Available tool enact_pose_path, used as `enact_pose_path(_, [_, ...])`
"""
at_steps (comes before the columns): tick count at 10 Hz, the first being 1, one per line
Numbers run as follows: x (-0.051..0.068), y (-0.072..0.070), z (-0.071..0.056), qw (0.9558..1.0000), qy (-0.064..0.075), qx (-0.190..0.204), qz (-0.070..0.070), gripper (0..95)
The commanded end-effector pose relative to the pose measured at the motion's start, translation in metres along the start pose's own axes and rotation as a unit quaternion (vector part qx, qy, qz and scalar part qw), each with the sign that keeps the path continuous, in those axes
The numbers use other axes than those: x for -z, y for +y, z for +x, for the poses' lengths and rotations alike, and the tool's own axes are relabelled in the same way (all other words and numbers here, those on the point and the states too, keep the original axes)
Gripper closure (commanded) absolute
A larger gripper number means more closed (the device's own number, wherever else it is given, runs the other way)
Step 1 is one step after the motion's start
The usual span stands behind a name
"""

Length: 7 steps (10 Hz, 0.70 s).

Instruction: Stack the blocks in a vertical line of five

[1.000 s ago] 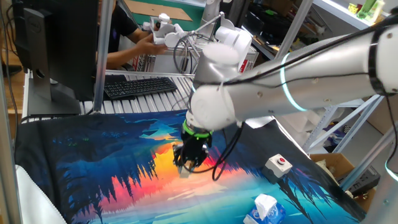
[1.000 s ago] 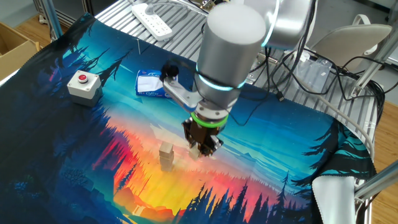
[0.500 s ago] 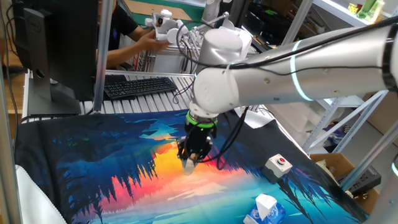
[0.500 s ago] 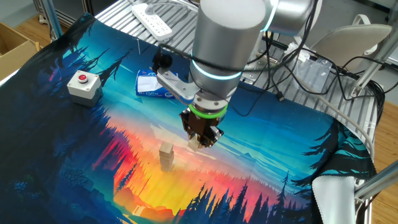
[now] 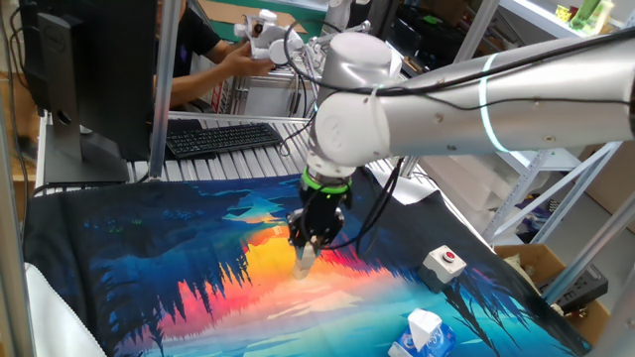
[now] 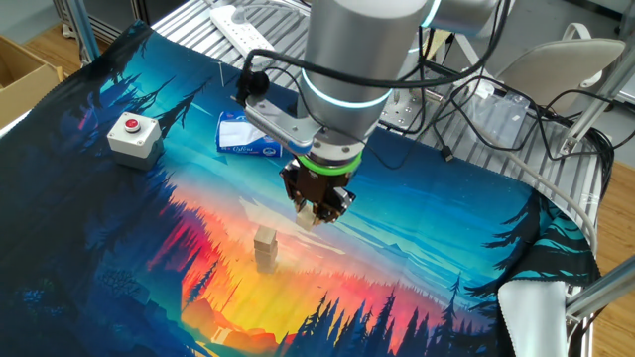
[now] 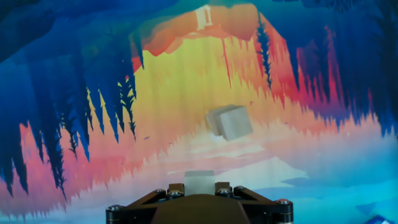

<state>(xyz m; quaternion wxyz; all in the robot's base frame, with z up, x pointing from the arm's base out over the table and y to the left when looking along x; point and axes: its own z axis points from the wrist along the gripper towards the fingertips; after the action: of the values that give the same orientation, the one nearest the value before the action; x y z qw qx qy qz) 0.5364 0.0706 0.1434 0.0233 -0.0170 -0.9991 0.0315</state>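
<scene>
My gripper is shut on one pale wooden block and holds it above the mat. In the hand view the block sits between the two fingertips at the bottom edge, with the gripper around it. In one fixed view the gripper hangs over the orange part of the mat with the block at its tip. A short stack of blocks, about three high, stands on the mat just left of and below the gripper. It also shows in the hand view, ahead and slightly right.
A white box with a red button and a white-and-blue tissue pack lie on the mat. A keyboard and a person's hands are behind the table. A power strip lies on the metal slats.
My gripper, still holding the block, has risen a little. The stack has not moved.
</scene>
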Motion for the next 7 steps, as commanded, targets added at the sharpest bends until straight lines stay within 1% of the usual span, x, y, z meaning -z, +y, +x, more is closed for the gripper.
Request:
enact_pose_path(1, [0.011, -0.007, -0.004, 0.9996, 0.000, 0.028, 0.003, 95.0])
enact_pose_path(4, [0.023, -0.014, -0.014, 0.9978, 0.001, 0.065, 0.015, 95.0])
enact_pose_path(6, [0.028, -0.017, -0.020, 0.9965, 0.002, 0.081, 0.022, 95.0])
enact_pose_path(7, [0.028, -0.021, -0.025, 0.9958, 0.003, 0.088, 0.024, 95.0])
